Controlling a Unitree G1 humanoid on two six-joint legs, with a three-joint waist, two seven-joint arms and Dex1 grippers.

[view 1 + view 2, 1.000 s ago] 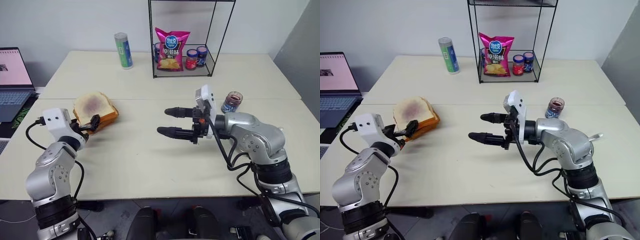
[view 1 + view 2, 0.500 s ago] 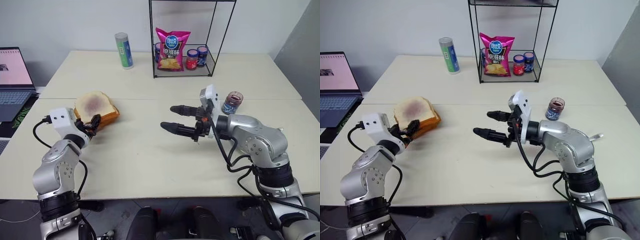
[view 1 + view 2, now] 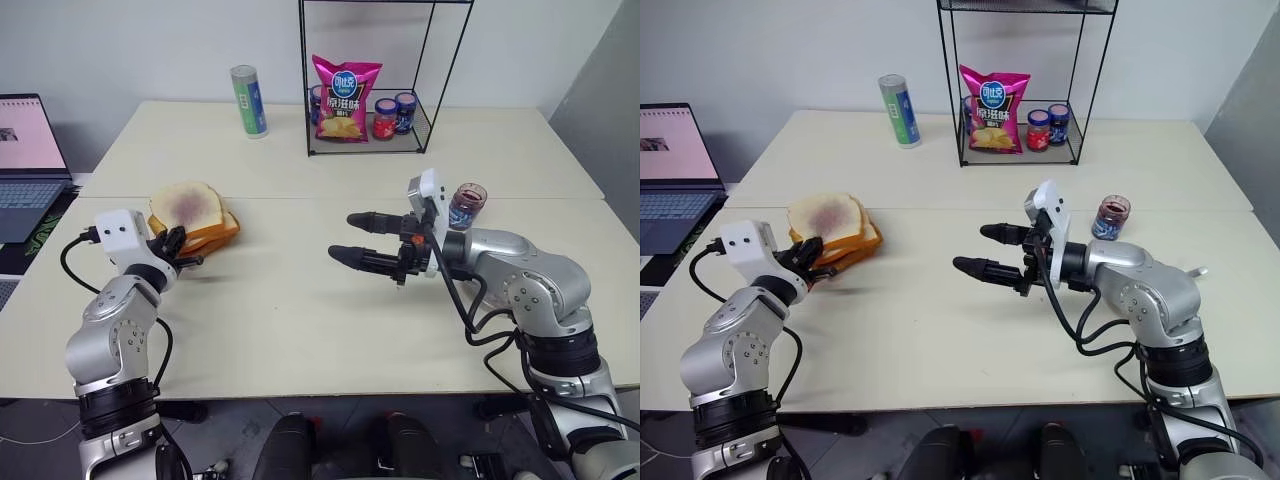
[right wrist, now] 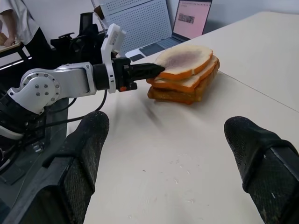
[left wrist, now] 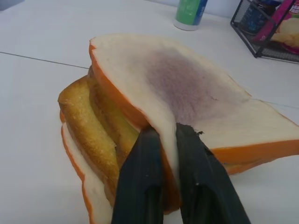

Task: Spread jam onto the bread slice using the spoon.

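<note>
Left arm (image 3: 115, 330) bent up from the near edge, wrist level, left gripper (image 5: 164, 140) reaching forward with jaws pinched together on the near corner of the bread slice (image 5: 187, 88). Right arm (image 3: 530, 300) crooked at the elbow, forearm swung across toward the left, right gripper (image 3: 360, 238) held level above the desk (image 3: 290, 310), jaws spread wide, nothing between them.
</note>
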